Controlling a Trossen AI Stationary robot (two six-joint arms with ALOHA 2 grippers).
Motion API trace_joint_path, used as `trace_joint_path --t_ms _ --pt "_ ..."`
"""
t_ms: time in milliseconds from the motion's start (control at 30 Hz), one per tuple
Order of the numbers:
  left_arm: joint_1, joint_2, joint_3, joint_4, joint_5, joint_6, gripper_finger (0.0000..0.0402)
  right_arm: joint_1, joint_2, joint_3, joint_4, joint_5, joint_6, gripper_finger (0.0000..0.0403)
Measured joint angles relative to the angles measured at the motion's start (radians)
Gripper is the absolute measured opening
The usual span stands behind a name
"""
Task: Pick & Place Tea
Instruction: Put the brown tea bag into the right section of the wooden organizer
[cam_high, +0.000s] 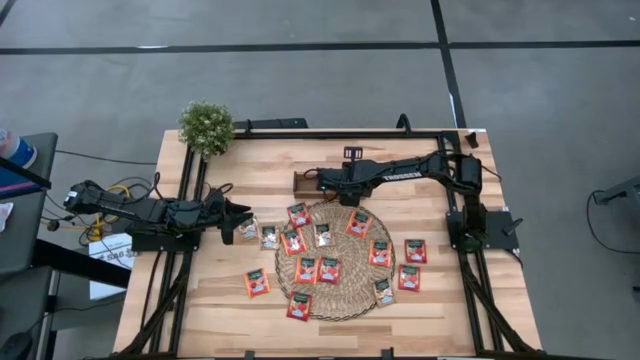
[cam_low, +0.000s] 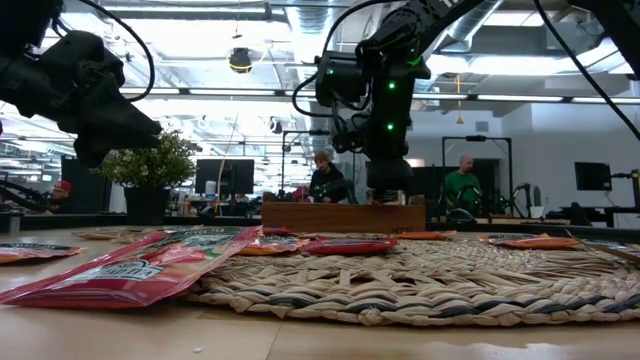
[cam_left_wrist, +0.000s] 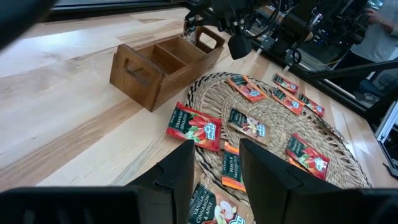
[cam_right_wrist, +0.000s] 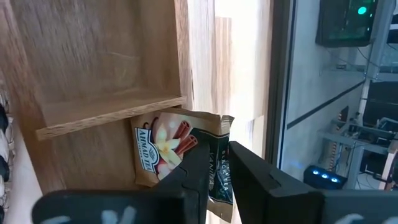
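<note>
Item: pale beige square tea sachet with a vanilla-and-cinnamon print (cam_right_wrist: 163, 149), pinched at one edge by the right gripper (cam_right_wrist: 214, 163), whose two dark fingers are closed on it. It hangs inside an end compartment of the small brown wooden divided tray (cam_right_wrist: 93, 68), partly above the rim and close to the wooden divider; which end compartment cannot be told. The sachet lies directly ahead of the fingertips, so the release appears to turn only on parting the fingers over this compartment.

Right gripper in the high view (cam_high: 338, 185): extended over the wooden tray (cam_high: 303, 182) at the far edge of the round woven straw mat (cam_high: 345, 290).

Remaining stock: red-orange and beige sachets (cam_high: 307, 269) scattered flat on and around the mat, a few on the bare table.

Left gripper (cam_left_wrist: 216, 163): fingers apart, empty, poised low over the sachets at the mat's left edge, a beige vanilla sachet (cam_left_wrist: 211, 208) just ahead of and between its fingers. The left arm is the nearer to these; the right is nearer the tray.
</note>
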Motion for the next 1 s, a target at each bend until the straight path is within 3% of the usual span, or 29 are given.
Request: trace_joint_path --t_ms 1000 --pt "0.0 0.0 0.0 0.0 0.0 0.0 0.0119 0.006 0.0 0.001 -0.052 0.005 0.0 0.0063"
